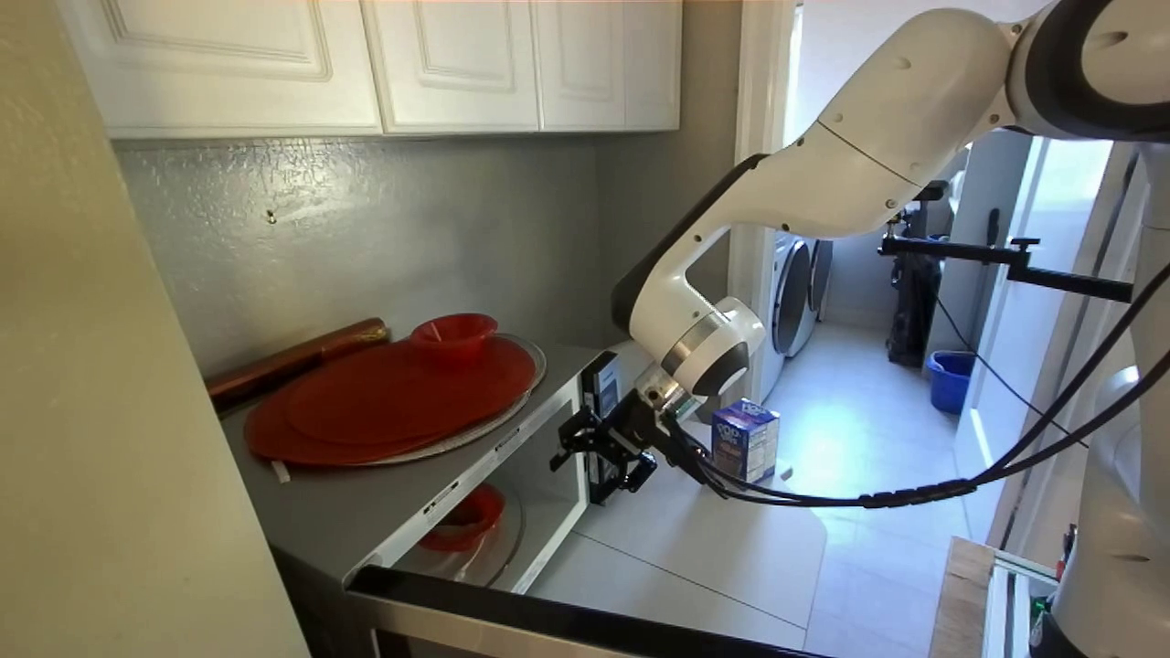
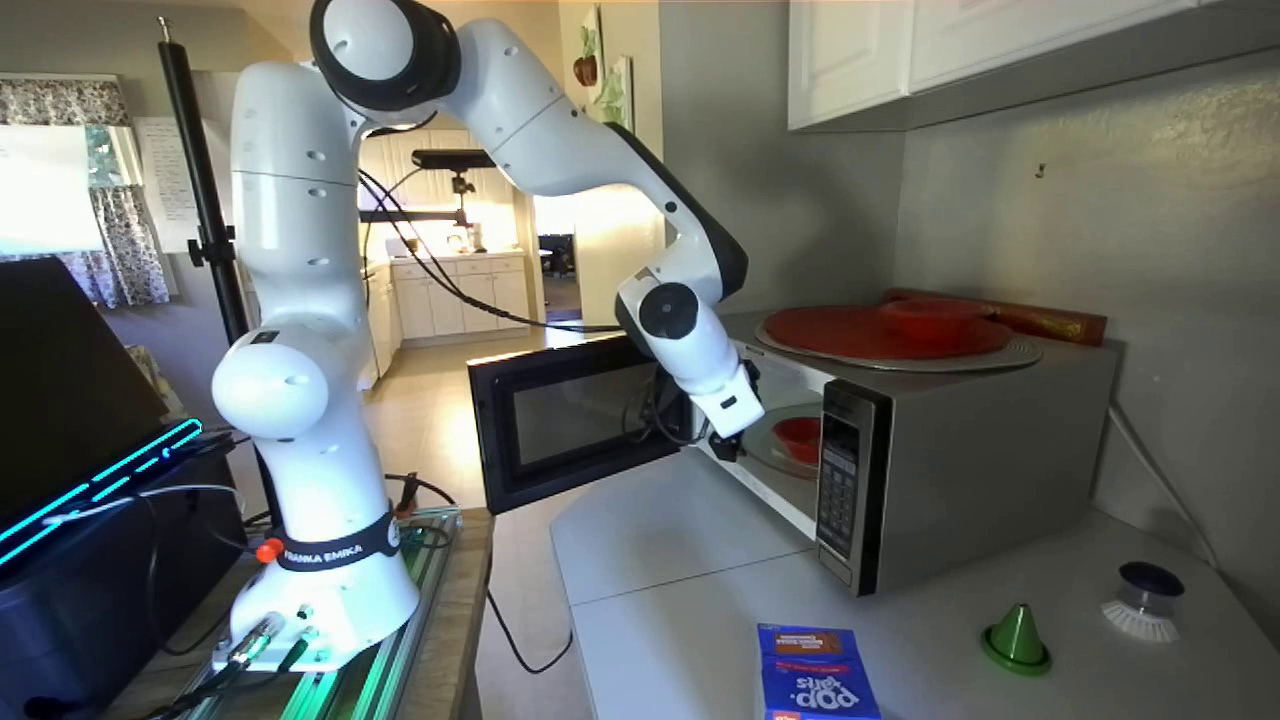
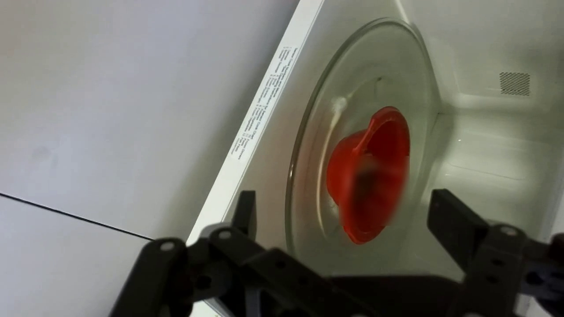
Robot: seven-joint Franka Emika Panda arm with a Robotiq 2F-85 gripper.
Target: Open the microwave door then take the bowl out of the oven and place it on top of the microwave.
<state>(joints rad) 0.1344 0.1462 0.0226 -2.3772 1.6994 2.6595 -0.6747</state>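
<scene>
The microwave [image 1: 302,507] stands on the counter with its door [image 2: 580,420] swung wide open. A red bowl [image 3: 374,176] sits on the glass turntable [image 3: 326,105] inside; it also shows in both exterior views [image 1: 471,521] [image 2: 800,438]. My gripper [image 3: 346,211] is open and empty. It is at the microwave's opening, near the control panel side in an exterior view [image 1: 599,461]. In the wrist view the bowl lies ahead, between the two fingers and apart from both.
On the microwave's top lie red round mats [image 1: 366,402] on a plate, a second red bowl [image 1: 454,336] and a long brown-red box [image 1: 302,361]. A Pop-Tarts box [image 2: 815,670], a green cone [image 2: 1018,640] and a brush [image 2: 1145,600] stand on the counter. Cabinets [image 1: 448,64] hang above.
</scene>
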